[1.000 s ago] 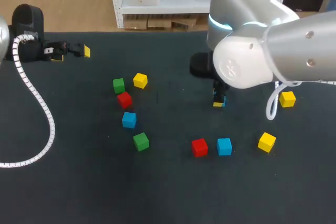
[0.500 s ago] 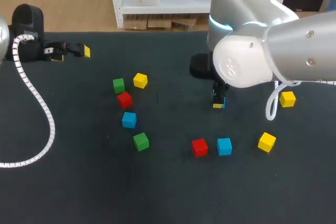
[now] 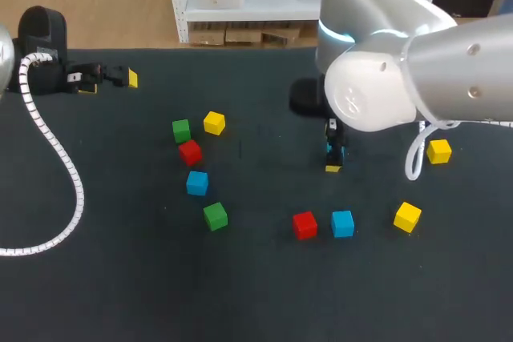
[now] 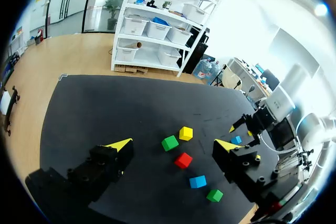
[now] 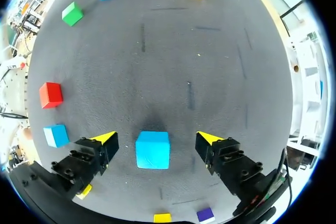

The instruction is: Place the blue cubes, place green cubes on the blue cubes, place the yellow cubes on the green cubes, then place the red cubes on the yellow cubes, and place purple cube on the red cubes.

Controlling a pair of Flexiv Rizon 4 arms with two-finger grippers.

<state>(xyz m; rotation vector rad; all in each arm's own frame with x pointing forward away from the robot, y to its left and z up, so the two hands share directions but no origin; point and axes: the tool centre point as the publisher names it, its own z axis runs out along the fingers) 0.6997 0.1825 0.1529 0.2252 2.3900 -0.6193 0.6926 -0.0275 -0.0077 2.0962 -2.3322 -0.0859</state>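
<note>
A small bright-blue cube [image 5: 153,149] sits on the dark matte bench [image 5: 173,51], squarely between the right jaws. These stand wide, with a clear gap to the cube on either side, so they hold nothing. In the head view the grey right arm [image 3: 401,70] hangs over the middle of the bench and hides nearly all of that cube. The left arm [image 3: 44,54] lies at the far left edge, and the left jaws are also wide and empty. Loose on the bench are two more blue cubes [image 3: 197,183] [image 3: 343,223], a pair of green cubes [image 3: 181,130] [image 3: 215,215] and a small purple cube [image 5: 205,214].

The cube looks rigid and light, with flat, smooth faces. It should not give under pressure, but it may twist or slip if pinched near an edge. The best hold is likely on two opposite side faces, about mid-height, with the jaws flat against them; those faces already look roughly parallel to the jaws
</note>
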